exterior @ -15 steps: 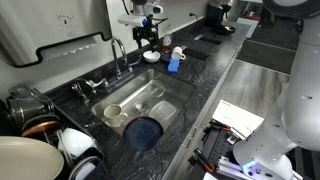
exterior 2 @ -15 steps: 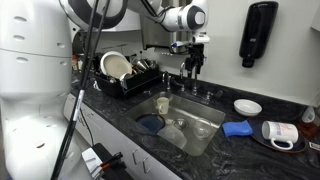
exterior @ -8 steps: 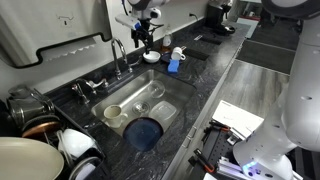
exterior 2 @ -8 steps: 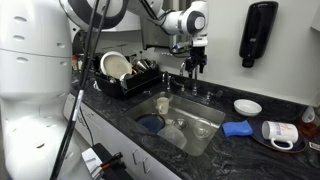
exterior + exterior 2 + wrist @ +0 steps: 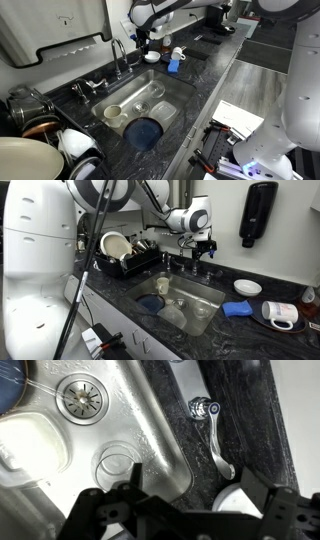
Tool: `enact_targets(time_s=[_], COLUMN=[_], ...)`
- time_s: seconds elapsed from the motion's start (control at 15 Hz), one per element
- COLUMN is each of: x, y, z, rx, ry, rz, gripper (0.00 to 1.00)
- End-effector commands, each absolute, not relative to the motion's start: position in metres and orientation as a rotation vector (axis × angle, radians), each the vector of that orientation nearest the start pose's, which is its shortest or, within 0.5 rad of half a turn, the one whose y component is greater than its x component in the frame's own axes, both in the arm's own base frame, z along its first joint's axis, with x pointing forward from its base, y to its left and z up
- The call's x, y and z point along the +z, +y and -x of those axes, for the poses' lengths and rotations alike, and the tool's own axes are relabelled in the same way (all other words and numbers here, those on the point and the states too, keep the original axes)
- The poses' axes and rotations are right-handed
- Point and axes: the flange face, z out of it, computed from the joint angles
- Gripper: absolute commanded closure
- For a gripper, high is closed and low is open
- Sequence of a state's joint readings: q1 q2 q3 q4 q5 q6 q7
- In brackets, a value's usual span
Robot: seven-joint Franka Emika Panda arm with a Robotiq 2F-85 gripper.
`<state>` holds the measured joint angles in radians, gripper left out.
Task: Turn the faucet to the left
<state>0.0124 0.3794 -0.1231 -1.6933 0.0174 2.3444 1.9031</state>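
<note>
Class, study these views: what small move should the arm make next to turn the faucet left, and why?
Probably lower the gripper toward the faucet. Its fingers stand open to the right of the arched spout and touch nothing, so it cannot push the spout sideways yet.

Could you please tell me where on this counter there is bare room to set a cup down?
The dark counter is bare between the blue cloth and its front edge. It is crowded in the sink, with a cup and blue plate, and around the dish rack.
</note>
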Motion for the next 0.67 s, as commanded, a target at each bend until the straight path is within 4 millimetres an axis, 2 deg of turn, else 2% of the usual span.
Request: enact_targets(time_s=[0.0,0.2,0.6], x=[0.386,0.368,0.344], y=[-0.08,-0.089,-0.106], z=[-0.686,-0.693,-0.714], rx=[-0.319,-0.333,-0.399], ry=[2.462,2.463,2.383], rz=[1.56,1.597,1.705], gripper=[0.0,0.0,0.0])
